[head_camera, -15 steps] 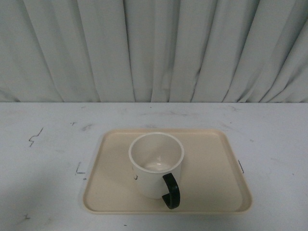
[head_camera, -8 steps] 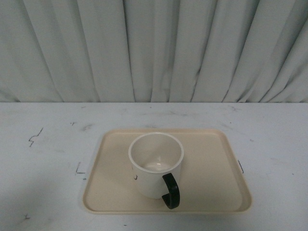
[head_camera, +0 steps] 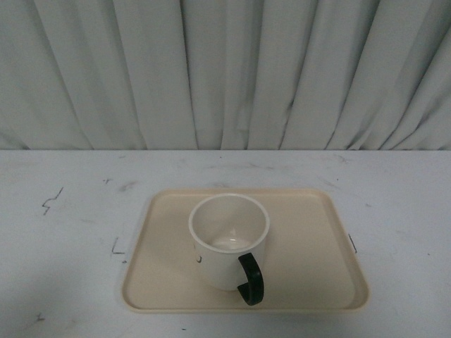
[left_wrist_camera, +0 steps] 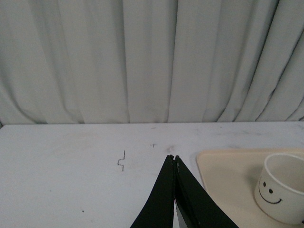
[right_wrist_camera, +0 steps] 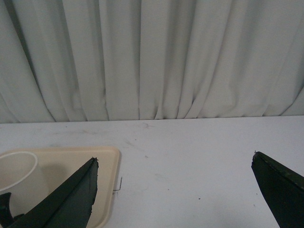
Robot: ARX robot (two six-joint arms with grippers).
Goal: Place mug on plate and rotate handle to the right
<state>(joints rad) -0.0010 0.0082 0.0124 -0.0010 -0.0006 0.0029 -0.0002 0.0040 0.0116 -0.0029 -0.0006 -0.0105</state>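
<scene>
In the front view the mug (head_camera: 229,239) stood upright on the plate (head_camera: 310,246), a little left of its middle. Its black handle (head_camera: 251,279) pointed toward the near edge, slightly right. Only a small dark trace of the drawn face showed on the mug's left side. Neither arm was in view. The plate lay on the white table (head_camera: 70,211) before a pale curtain (head_camera: 225,70).

In the left wrist view the left gripper (left_wrist_camera: 174,157) had its fingers pressed together, nothing between them. It was apart from the plate (left_wrist_camera: 223,175). The mug (left_wrist_camera: 282,194) was cut off at the frame's edge, its smiley face (left_wrist_camera: 270,195) plain and its handle hidden.

In the right wrist view the right gripper (right_wrist_camera: 175,156) was spread wide and held nothing. One finger (right_wrist_camera: 71,199) covered part of the plate (right_wrist_camera: 102,156). The mug (right_wrist_camera: 16,175) was half cropped, and only a sliver of the handle (right_wrist_camera: 5,204) showed.
</scene>
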